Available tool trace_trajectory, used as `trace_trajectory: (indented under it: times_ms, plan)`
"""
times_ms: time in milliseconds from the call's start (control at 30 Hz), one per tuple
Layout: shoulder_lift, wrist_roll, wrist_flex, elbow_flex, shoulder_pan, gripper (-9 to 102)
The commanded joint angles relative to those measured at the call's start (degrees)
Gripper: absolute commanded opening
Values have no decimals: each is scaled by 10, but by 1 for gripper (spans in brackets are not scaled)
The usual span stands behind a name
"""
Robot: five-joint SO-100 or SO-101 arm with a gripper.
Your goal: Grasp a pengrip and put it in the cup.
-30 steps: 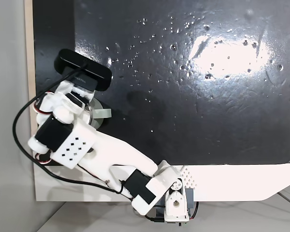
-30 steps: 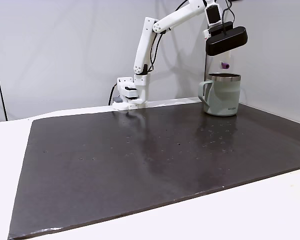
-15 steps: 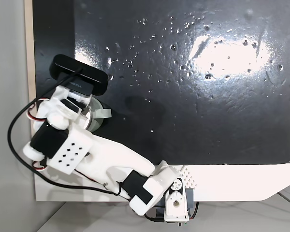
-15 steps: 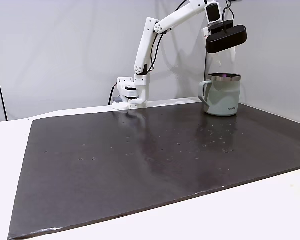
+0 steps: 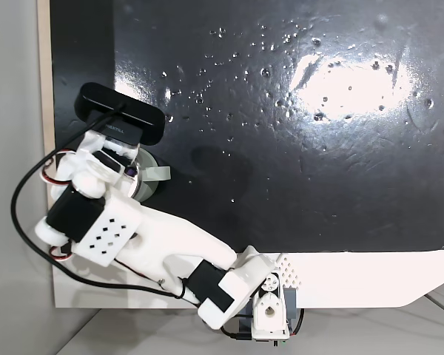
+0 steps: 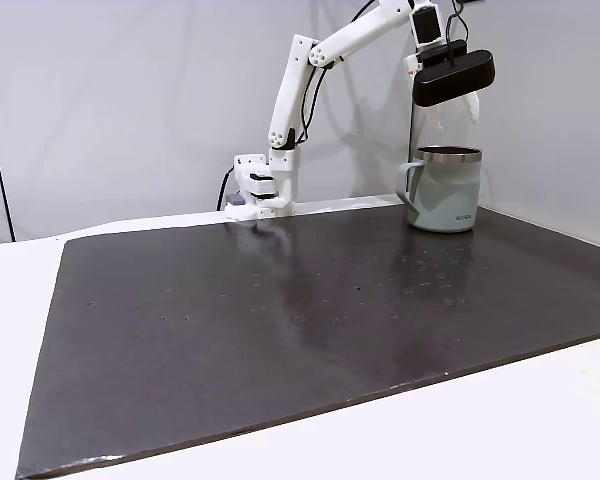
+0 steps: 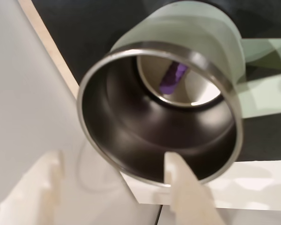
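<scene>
A second ago the tiny purple ridged rubber pengrip (image 7: 172, 77) hung under me; now it lies inside the shiny steel, pale-green-walled cup (image 7: 131, 75). My fingers (image 7: 117, 173) stand apart, empty, above the rim. Done, I judge.

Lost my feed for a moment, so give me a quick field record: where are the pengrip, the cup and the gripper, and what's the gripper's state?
pengrip: lying on the bottom inside the cup, wrist view
cup: upright on the dark mat, far right corner in a fixed view
gripper: above the cup's mouth, open, holding nothing
task status: pengrip is in the cup
</scene>
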Motion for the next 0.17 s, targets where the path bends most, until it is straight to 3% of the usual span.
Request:
trace_trajectory:
  times_ms: [0,133]
  plan:
    - [4,-7,8,-38,-3,27]
    - [4,-9,7,-38,-3,27]
